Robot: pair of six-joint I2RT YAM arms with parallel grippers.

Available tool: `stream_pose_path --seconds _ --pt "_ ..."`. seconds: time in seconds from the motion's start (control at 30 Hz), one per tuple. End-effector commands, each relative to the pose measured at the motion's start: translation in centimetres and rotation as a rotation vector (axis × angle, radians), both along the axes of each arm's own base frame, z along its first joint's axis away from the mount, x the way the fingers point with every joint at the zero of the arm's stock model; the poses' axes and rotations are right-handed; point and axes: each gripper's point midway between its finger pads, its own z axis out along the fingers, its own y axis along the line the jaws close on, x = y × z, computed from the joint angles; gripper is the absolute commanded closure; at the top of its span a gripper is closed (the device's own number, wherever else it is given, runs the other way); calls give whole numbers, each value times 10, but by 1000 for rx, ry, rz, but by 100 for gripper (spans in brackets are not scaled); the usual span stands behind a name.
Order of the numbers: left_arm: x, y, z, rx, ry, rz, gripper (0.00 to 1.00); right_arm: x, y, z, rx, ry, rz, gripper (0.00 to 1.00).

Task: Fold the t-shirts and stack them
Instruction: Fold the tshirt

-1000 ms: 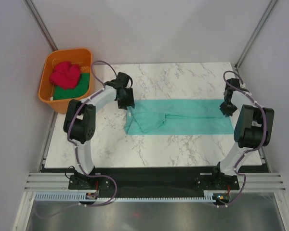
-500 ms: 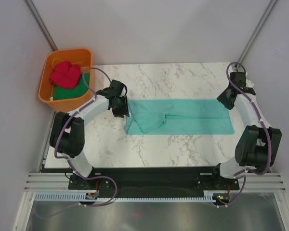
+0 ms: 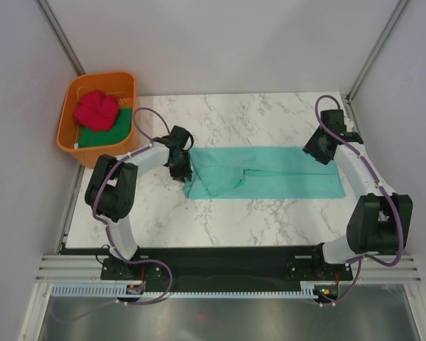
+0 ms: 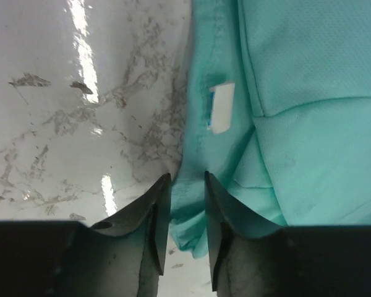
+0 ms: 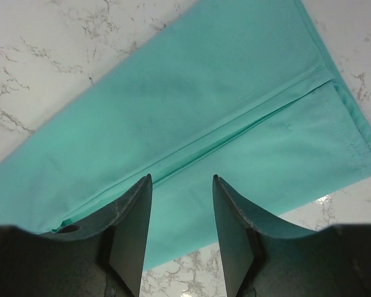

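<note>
- the teal t-shirt (image 3: 270,172) lies as a long folded strip across the middle of the marble table (image 3: 255,114); its left end is rumpled and partly covered by the left gripper (image 3: 181,167).
- from the left wrist, that gripper's jaws are nearly closed, still closing on the shirt's bunched edge between them.
- a small white label (image 4: 221,108) with a blue edge shows on the cloth just past the jaws; no writing can be made out.
- the right gripper (image 3: 318,149) hangs over the strip's right end, jaws wide apart, holding nothing.
- in the orange tub (image 3: 82,154), the pinkish-red t-shirt (image 3: 96,109) hides much of the dark green t-shirt (image 3: 106,133).
</note>
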Motion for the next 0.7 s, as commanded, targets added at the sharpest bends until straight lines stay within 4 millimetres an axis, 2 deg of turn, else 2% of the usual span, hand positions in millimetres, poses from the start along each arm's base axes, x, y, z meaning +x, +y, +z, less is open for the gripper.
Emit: stream_pose_path --seconds 0.0,0.03,0.07,0.1,0.13,0.2,0.23,0.3,0.33,0.4,0.43,0.47,0.5,0.53,0.57,0.6,0.63,0.67 --pt "13 10 -13 72 -22 55 67 2 0 18 -16 -64 10 48" --pt "17 10 -15 80 -27 55 71 3 11 20 -14 -69 39 48" --pt "20 11 -17 90 -28 53 77 4 12 20 -14 -72 42 48" --pt "21 11 -25 101 -12 47 90 4 15 21 -11 -76 46 48" --pt "31 9 -23 101 -29 43 95 5 19 22 -9 -79 53 48" --pt "40 9 -31 121 -27 31 98 8 23 27 -2 -101 57 48" --pt "57 5 -23 118 -63 32 98 9 27 28 1 -108 62 48" --pt "77 6 -21 127 -95 34 98 12 30 33 6 -133 64 48" --pt "100 2 -15 122 -131 38 98 14 32 35 13 -147 60 48" --pt "129 5 -6 117 -182 51 98 18 35 37 24 -168 58 48" --pt "157 -1 14 96 -252 63 98 19 38 38 43 -179 60 48" --pt "172 3 7 101 -257 73 98 24 42 41 55 -207 65 48" --pt "187 4 8 100 -280 83 98 25 44 39 63 -210 67 48" --pt "219 -2 37 71 -370 96 98 26 47 39 70 -221 71 48" --pt "232 1 15 79 -358 99 98 31 51 41 84 -246 74 48" --pt "247 -4 19 47 -382 90 98 31 53 39 89 -251 80 47" --pt "277 -12 55 -4 -484 93 98 33 58 40 96 -261 91 48" --pt "287 -11 39 -19 -475 99 98 37 62 38 102 -270 104 47"
